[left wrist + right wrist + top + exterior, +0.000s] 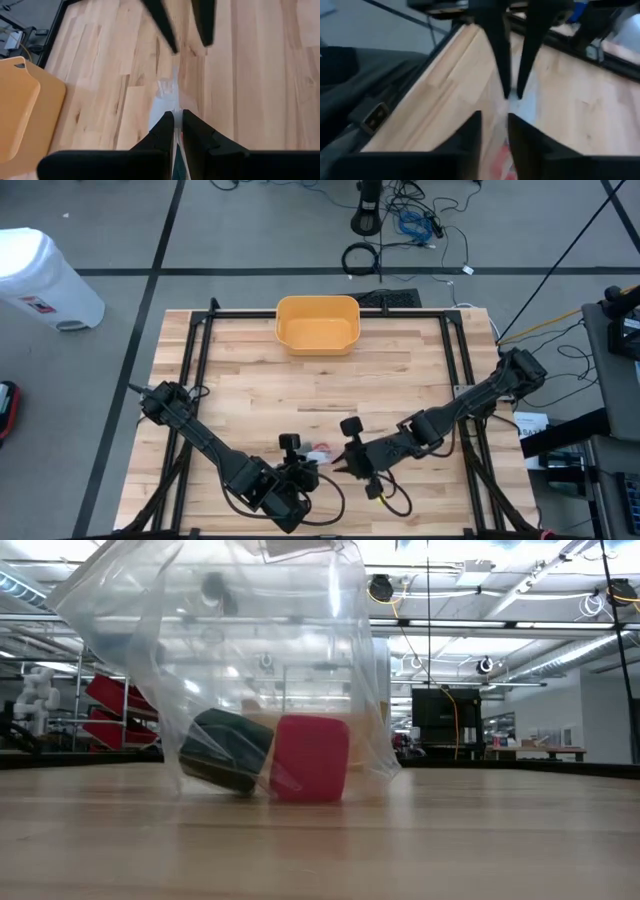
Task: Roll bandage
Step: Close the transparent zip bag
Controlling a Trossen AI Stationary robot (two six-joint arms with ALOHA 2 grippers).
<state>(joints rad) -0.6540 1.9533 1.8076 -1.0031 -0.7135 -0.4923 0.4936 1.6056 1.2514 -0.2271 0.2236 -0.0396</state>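
A clear plastic bag (pixel 265 670) stands on the table near its front middle (pixel 318 452). Its bottom rests on the wood, and its top runs up out of the low view. Inside, at the bottom, lie a dark green roll (pixel 225 750) and a red roll (pixel 310 758), side by side. My left gripper (pixel 177 117) is shut on the bag's upper plastic. My right gripper (pixel 494 117) faces it from the table's right side (pixel 338 463). Its fingers stand a little apart over the plastic and the red roll (pixel 502 155). My left gripper pinches a thin edge of the bag's upper plastic (pixel 176 102) between its two fingers, slanting down from the table's near left. One layer or several, I cannot tell. The bag hangs below the hold with its bottom on the table. Whether my right gripper touches the bag I cannot tell.
A yellow tub (pixel 317 323) sits at the table's far middle, also in the left wrist view (pixel 20 110). Bare wood lies between it and the bag. A black frame rail (pixel 200 370) runs along the table's sides. A white bin (pixel 40 280) stands on the floor, far left.
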